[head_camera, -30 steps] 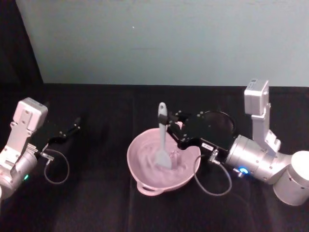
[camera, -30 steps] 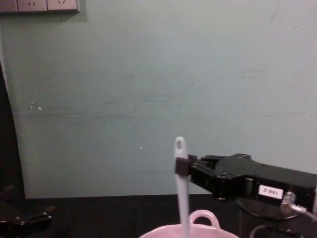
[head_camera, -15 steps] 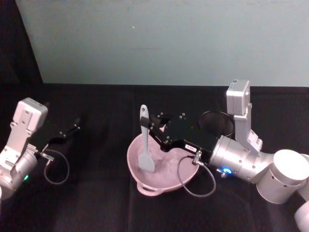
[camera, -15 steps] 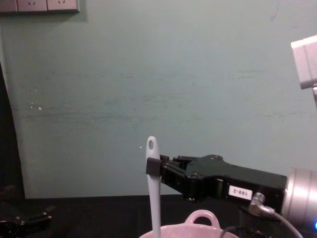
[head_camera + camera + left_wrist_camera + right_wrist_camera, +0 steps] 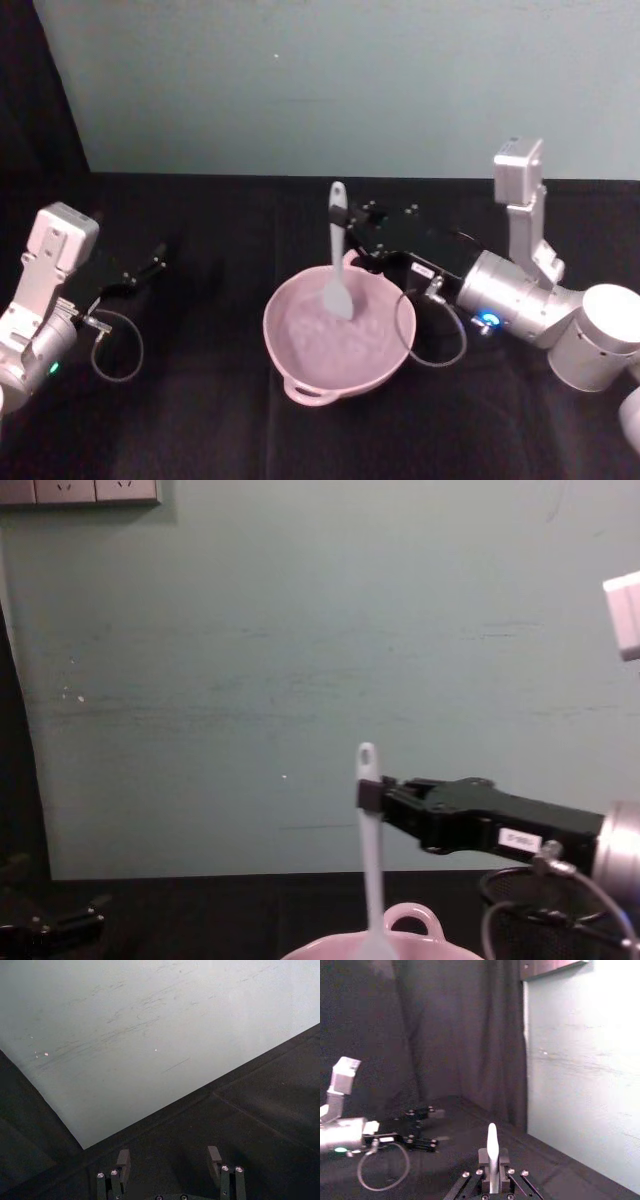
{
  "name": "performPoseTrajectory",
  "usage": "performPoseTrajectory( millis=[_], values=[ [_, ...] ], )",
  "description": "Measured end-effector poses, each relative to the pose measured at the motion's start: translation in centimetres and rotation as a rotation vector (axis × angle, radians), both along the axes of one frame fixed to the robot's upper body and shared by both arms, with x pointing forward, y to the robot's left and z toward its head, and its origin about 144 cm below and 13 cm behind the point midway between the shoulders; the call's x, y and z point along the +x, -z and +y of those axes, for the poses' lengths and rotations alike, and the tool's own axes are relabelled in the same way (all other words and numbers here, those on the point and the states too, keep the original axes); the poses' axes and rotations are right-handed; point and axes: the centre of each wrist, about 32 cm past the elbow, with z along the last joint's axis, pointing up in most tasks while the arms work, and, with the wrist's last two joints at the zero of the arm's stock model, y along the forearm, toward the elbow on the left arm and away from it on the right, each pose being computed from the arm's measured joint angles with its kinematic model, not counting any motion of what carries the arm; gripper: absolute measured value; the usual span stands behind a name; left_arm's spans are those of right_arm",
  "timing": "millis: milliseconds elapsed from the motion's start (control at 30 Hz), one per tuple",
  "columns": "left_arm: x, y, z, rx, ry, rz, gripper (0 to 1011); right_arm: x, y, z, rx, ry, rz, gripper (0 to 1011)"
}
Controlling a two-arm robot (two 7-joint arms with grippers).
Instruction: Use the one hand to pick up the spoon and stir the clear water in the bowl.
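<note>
One spoon (image 5: 337, 250) stands upright in the one bowl (image 5: 272, 345), its blade inside and its handle pinched by the right claw (image 5: 352, 243) above the bowl's far rim. The water is hard to make out. One mesh cup (image 5: 520, 925) sits right of the bowl, half hidden. The left claw (image 5: 152, 267), well left of the bowl over the counter (image 5: 200, 400), is spread wide and empty.

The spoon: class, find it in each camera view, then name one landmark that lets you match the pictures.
Head view: centre, spoon standing with its blade end down in the bowl.
Chest view: low centre, spoon rising in front of the bowl's far rim.
Right wrist view: bottom centre, spoon handle sticking up from the right gripper.
Left wrist view: faces the wall past the open left gripper.
Shared landmark: the right gripper shut on the handle.
</note>
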Motion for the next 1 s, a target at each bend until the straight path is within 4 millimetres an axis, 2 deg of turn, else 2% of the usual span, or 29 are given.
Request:
performPoseTrajectory(
  millis=[233, 367, 500, 767, 1000],
  values=[
    [0.0, 0.0, 0.0, 0.0, 0.0, 0.0, 1005, -0.7, -0.2, -1.6, -0.015, 0.026, -0.006, 110],
    [0.0, 0.0, 0.0, 0.0, 0.0, 0.0, 1005, -1.4, -0.3, -1.8, -0.019, 0.016, -0.005, 110],
    [0.0, 0.0, 0.0, 0.0, 0.0, 0.0, 1005, -2.3, -0.3, -1.2, -0.023, -0.025, 0.003, 110],
    [0.0, 0.0, 0.0, 0.0, 0.0, 0.0, 1005, -4.2, -0.7, 1.0, 0.004, -0.125, 0.005, 110],
    [0.0, 0.0, 0.0, 0.0, 0.0, 0.0, 1005, -4.6, -0.8, 1.9, 0.028, -0.149, 0.007, 110]
  ],
)
